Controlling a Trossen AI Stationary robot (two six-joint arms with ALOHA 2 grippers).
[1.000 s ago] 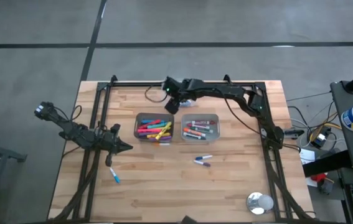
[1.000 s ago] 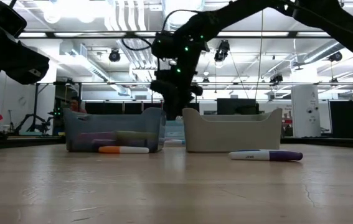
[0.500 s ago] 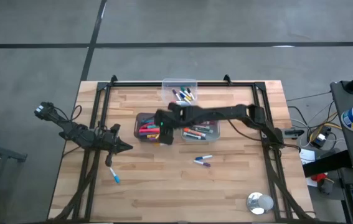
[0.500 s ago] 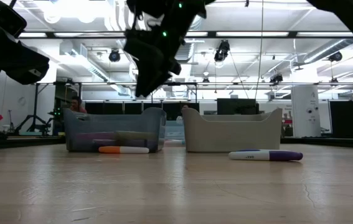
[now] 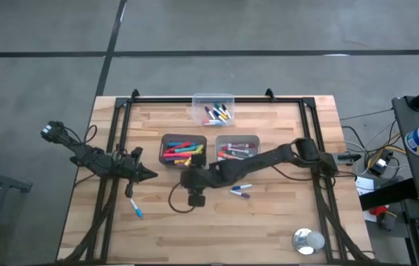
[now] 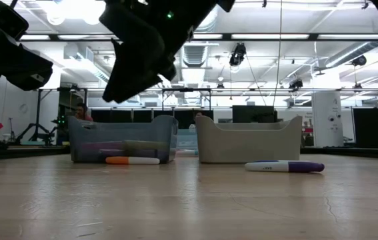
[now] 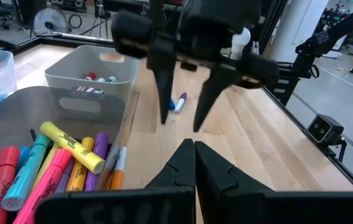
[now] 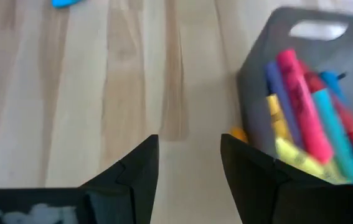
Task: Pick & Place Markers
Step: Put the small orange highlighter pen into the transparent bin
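Now my right gripper (image 5: 194, 196) hangs unclenched and empty beside the dark bin (image 5: 184, 150) of markers (image 5: 182, 154), presumably positioned to reach the loose orange-capped marker (image 6: 133, 160).

You have a wooden table (image 5: 283, 222) carrying two grey bins (image 5: 185, 151) (image 5: 237, 150) side by side mid-table and a clear bin (image 5: 213, 108) at the far edge. Loose markers (image 5: 241, 191) (image 5: 135, 209) lie on the boards; a silver cup sits near the front right corner.
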